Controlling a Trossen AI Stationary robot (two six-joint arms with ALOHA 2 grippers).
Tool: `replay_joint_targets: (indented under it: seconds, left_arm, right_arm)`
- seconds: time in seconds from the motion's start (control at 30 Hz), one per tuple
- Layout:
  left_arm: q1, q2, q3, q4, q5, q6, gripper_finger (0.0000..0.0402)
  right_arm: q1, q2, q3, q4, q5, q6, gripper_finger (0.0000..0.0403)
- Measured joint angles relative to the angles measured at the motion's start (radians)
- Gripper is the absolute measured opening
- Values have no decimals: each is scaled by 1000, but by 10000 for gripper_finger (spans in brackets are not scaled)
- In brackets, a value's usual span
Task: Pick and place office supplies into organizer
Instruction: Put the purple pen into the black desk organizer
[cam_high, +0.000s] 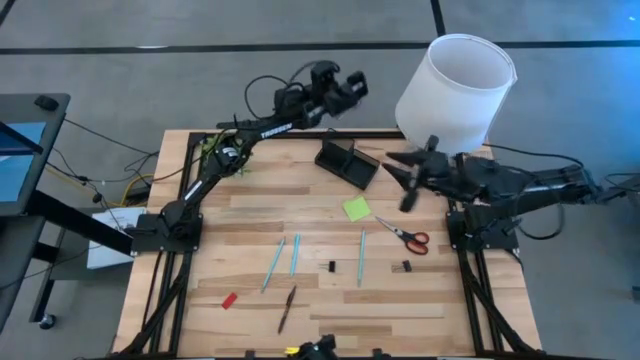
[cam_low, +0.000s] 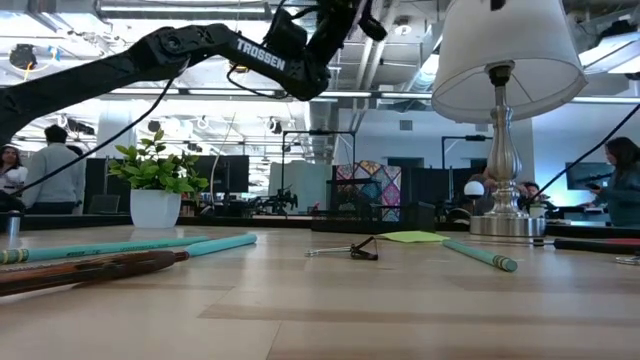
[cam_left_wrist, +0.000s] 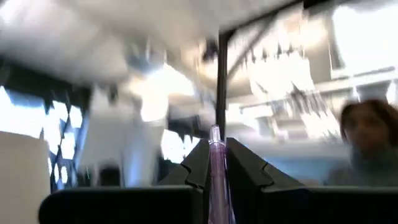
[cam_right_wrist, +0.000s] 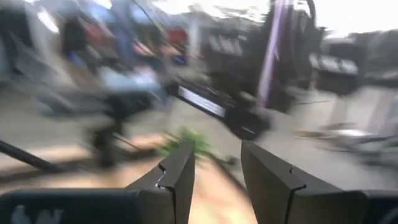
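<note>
My left gripper (cam_high: 350, 86) is raised high past the table's far edge, behind the black organizer (cam_high: 348, 163), and is shut on a thin pink pen (cam_left_wrist: 216, 163). The right wrist view shows that pen (cam_right_wrist: 272, 57) standing nearly upright in the air. My right gripper (cam_high: 403, 182) hovers open and level just right of the organizer, with nothing between its fingers (cam_right_wrist: 180, 177). Flat on the wooden table lie a lime sticky-note pad (cam_high: 356, 208), red-handled scissors (cam_high: 405, 236), two teal pens (cam_high: 284, 258), a green pen (cam_high: 361, 256), a brown pencil (cam_high: 287, 308), a red eraser (cam_high: 230, 300) and two black clips (cam_high: 332, 266). My left gripper pinches the pink pen between its two fingers, with the pen lying along them. The pen's end (cam_left_wrist: 215, 133) sticks out past the fingertips. The fingers slant upward, and the pen is lifted well clear of the table and the organizer.
A lamp with a white shade (cam_high: 455, 88) stands at the far right corner, close behind my right arm. A small potted plant (cam_low: 155, 190) sits at the far left. People and desks show in the room beyond the table.
</note>
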Motion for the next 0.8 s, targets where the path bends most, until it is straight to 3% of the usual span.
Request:
replay_joint_targets:
  seconds: [0.1,0.27,0.37,0.43,0.8]
  left_arm:
    - [-22,0,1,3,-123,0,19]
    - [-83,0,0,5,-266,-7,19]
    - [-119,0,0,5,-345,-5,19]
    - [-127,0,0,8,-332,-24,19]
    - [-166,0,11,14,-311,-161,19]
  right_arm:
    - [-72,77,-1,60,27,-132,124]
    - [-201,194,-1,327,41,-151,124]
    - [-261,229,1,421,-109,-138,124]
    - [-283,228,0,406,-217,-83,124]
    - [-324,151,0,335,-535,-117,124]
